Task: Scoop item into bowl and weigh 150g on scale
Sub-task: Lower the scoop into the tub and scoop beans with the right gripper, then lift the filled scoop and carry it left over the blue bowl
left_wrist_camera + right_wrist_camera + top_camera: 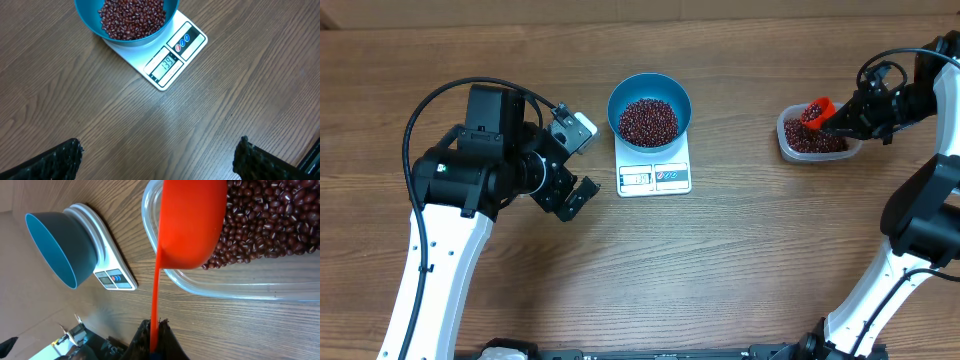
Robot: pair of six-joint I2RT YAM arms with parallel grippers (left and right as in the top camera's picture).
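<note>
L tool (582, 162): wide open, nothing in it, over bare counter (740, 260) just left of scale (655, 178).
R tool (156, 341): clamped on orange scoop (190, 225) by its handle, scoop over clear tub (225, 287).
Beans (649, 120): heaped in blue bowl (650, 84); more in tub.
Bowl: sitting on scale, mid-counter.

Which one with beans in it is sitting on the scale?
The round blue bowl in the middle sits on the white scale. The clear tub rests straight on the table, under the orange scoop.
</note>
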